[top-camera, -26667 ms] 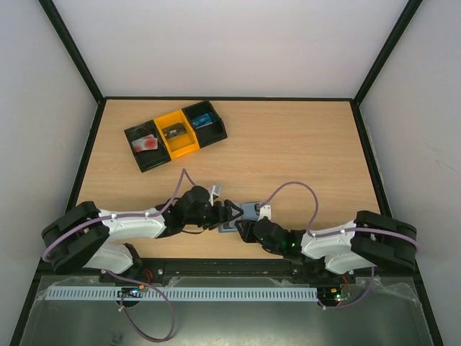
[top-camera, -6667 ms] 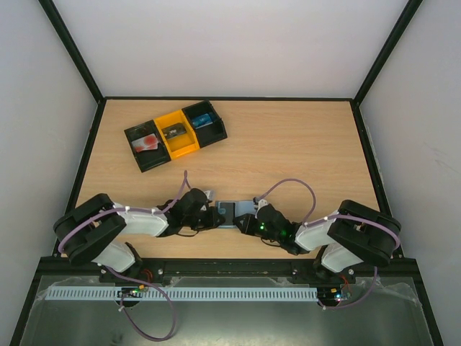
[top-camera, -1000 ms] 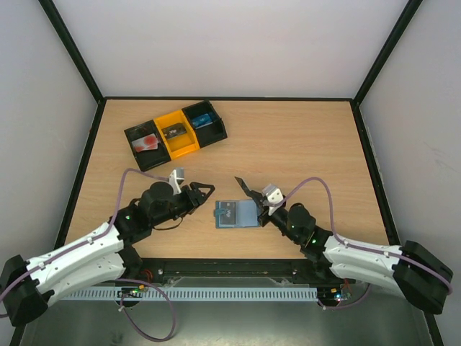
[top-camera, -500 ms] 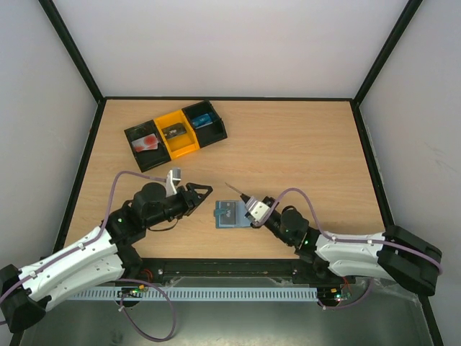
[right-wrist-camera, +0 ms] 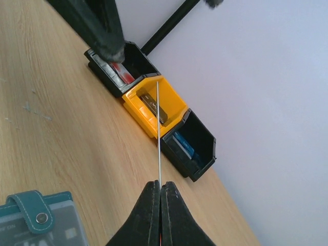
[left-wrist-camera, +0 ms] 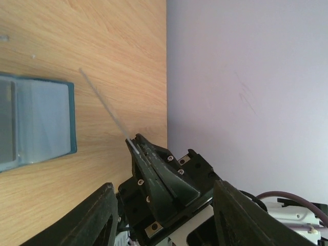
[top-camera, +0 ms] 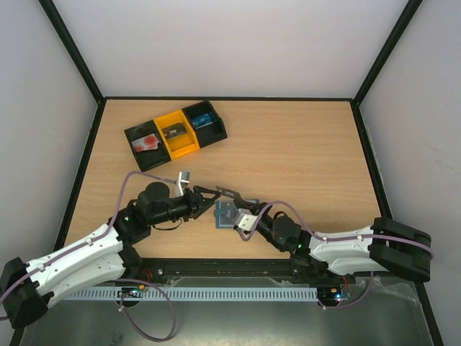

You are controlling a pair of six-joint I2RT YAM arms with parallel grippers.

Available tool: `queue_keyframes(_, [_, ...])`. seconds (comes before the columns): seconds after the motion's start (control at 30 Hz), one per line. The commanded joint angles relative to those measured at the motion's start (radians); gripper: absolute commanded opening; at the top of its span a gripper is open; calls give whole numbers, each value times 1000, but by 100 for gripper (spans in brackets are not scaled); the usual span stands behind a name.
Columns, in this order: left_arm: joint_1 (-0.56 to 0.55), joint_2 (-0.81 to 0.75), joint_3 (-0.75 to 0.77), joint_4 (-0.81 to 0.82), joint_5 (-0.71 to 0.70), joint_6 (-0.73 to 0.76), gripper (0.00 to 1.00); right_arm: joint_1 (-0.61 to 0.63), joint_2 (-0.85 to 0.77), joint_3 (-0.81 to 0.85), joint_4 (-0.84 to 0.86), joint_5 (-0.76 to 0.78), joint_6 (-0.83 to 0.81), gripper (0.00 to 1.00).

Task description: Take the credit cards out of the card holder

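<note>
Right end effector (right-wrist-camera: pixel 160 187): jaws pinched tight on one end of a credit card (right-wrist-camera: pixel 159 128). The card is out of the card holder (top-camera: pixel 225 214) and sticks out from the fingertips. It's edge-on in both wrist views, so it reads as a thin line; can't tell its colour.

Left end effector (top-camera: pixel 209 196): jaws about half open, nothing between them. It faces the right one at close range, just beside the free end of the card. Can't tell if it touches.

Card holder lies flat on the desk (top-camera: pixel 302 158), near the front edge between the two arms and partly under the right end effector. Blue-grey, with the snap tab and a clear pocket panel showing. Can't tell whether any cards are left inside.

Three-bin tray (right-wrist-camera: pixel 139 114) sits at the back left of the desk, well apart from the holder. Red card (top-camera: pixel 146 143) in the left black bin, dark item in the orange middle bin, blue item in the right black bin.
</note>
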Motion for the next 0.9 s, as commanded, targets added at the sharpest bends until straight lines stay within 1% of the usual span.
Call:
queue_keyframes(0.0, [5,32,-21,67,72,-36,53,20,21,39,65,56,-63,2])
queue_keyframes(0.13, [7,54,-24,74,87,-38,51,35,31,50,67,69,-84,2])
queue_keyframes(0.33, [9,65,-38,99,91,-57,39,62,29,51,58,98,-121,2])
queue_keyframes(0.67, [11,93,-43,109,92,-70,36,93,27,34,66,134,-166,2])
queue_keyframes(0.87, [12,90,-54,124,86,-87,29,102,17,26,62,129,-179,2])
